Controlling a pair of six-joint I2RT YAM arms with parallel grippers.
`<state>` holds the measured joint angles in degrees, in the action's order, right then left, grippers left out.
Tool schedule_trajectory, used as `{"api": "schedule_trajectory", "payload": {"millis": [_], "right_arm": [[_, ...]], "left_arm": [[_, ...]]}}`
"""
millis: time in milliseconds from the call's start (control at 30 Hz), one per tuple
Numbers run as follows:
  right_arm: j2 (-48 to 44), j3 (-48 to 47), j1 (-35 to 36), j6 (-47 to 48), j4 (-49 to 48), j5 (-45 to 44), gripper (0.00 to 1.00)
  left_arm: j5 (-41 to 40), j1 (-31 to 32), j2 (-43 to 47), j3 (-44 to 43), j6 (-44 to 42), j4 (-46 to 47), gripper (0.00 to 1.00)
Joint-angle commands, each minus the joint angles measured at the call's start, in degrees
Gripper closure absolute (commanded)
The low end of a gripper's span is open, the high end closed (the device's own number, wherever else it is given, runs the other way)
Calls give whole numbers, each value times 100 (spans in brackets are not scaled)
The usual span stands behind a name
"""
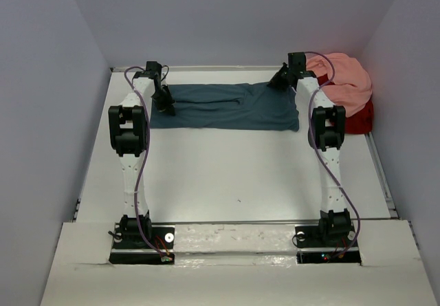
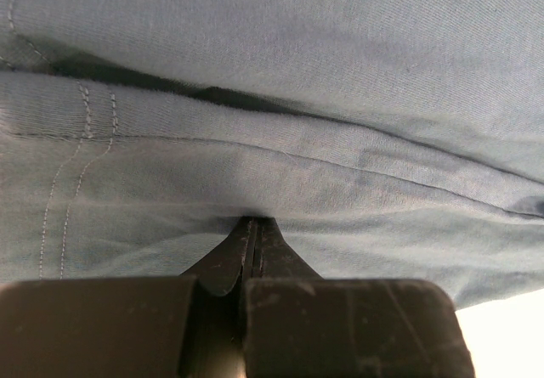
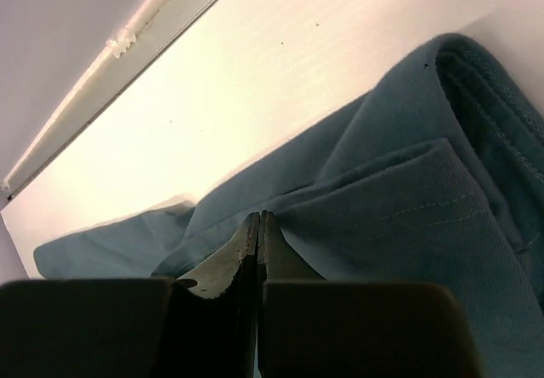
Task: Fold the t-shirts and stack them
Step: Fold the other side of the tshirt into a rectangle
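Note:
The dark teal-blue t-shirt (image 1: pixel 227 106) lies as a long folded band across the far side of the table. My left gripper (image 1: pixel 163 102) is at its left end and my right gripper (image 1: pixel 279 81) at its far right corner. The left wrist view shows the left gripper (image 2: pixel 252 221) shut, with the teal cloth (image 2: pixel 297 72) puckering at its tips. The right gripper (image 3: pixel 257 215) is likewise shut on a fold of the teal cloth (image 3: pixel 408 225). The salmon pink t-shirt (image 1: pixel 347 79) lies crumpled on the red t-shirt (image 1: pixel 357 119) in the far right corner.
White walls close in the table (image 1: pixel 234 175) on the left, back and right. A raised white rim (image 3: pixel 127 42) runs along the far edge just behind the teal shirt. Both arm bases sit at the near edge.

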<state>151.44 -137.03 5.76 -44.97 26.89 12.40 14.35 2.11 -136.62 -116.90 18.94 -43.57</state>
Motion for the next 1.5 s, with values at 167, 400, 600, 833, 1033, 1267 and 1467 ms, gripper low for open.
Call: {"api": "schedule_trajectory", "payload": {"millis": [167,400,600,833,1033,1267,1467], "right_arm": [[-799,502,39,172,-791,692,100],[-1186,1055,214,384,-809,922,100],[-1143,1153,329,314,-826,1229,100],[-810,942,496,261,-826,1256,100],[-431,547,549,226,-826,1151,100],[61,133,654,146,-1019,913,100],[211,89,655,164,-1625,527,100]], "left_arm": [[-125,-44,74,159,-92,-213,100],[-143,-44,56,80,-110,-257,100],[-125,-44,47,62,-118,-257,100],[-143,-44,74,62,-127,-266,100],[-125,-44,91,106,-127,-266,100],[-134,-44,188,229,-136,-248,100],[-134,-44,320,413,-119,-187,100]]}}
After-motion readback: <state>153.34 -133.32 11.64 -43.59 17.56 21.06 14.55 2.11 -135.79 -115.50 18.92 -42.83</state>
